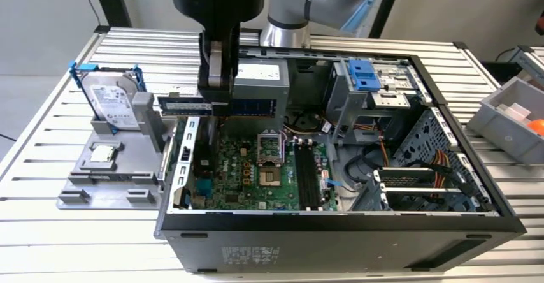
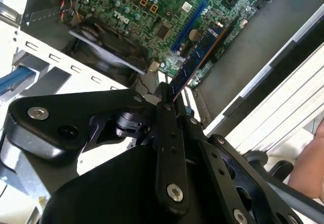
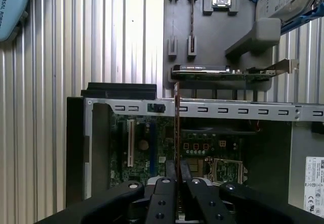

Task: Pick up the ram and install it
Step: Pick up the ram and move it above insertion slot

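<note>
Fingers (image 3: 185, 173) pinched on the ram (image 1: 253, 106) near its mid-length. In the exterior view the gripper (image 1: 216, 97) hides the contact itself. First wrist view shows the ram edge-on, so its chips cannot be made out. It hangs level and unseated over the case's (image 1: 340, 225) left side, one end reaching past the left wall toward the holder (image 1: 93, 178). The motherboard (image 1: 238, 168) lies open below, with its black slots (image 1: 306, 174) well to the right.

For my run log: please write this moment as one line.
tool: shut on ram | ram: held above open case | installed: not yet
</note>
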Robot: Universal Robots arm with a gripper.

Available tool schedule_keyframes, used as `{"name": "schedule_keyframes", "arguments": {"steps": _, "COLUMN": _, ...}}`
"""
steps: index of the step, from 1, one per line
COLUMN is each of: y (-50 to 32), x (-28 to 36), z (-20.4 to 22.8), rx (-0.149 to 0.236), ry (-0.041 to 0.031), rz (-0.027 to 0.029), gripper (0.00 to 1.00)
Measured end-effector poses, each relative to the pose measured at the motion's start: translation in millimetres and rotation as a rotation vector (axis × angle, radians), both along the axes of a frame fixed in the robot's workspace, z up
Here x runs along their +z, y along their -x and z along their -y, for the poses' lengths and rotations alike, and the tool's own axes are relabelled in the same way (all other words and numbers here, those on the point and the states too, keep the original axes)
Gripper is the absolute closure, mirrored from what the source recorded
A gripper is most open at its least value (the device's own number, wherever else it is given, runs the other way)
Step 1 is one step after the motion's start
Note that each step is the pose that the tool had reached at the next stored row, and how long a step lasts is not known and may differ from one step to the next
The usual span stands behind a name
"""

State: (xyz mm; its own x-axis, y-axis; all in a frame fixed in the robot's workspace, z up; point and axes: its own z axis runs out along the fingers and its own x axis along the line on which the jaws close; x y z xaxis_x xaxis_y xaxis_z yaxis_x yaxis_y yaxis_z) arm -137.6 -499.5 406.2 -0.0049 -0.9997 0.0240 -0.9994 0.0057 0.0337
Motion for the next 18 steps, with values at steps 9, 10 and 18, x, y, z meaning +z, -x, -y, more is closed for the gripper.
{"name": "schedule_keyframes", "arguments": {"steps": 9, "y": -1.9, "x": 0.0, "z": 0.0, "rx": 0.0, "ry": -0.0001, "rz": 0.0001, "gripper": 1.0}}
{"name": "schedule_keyframes", "arguments": {"steps": 10, "y": -1.9, "x": 0.0, "z": 0.0, "rx": 0.0, "ry": 0.0, "rz": 0.0, "gripper": 1.0}}
{"name": "schedule_keyframes", "arguments": {"steps": 18, "y": -7.5, "x": 0.0, "z": 0.0, "rx": 0.0, "ry": 0.0001, "rz": 0.0, "gripper": 1.0}}
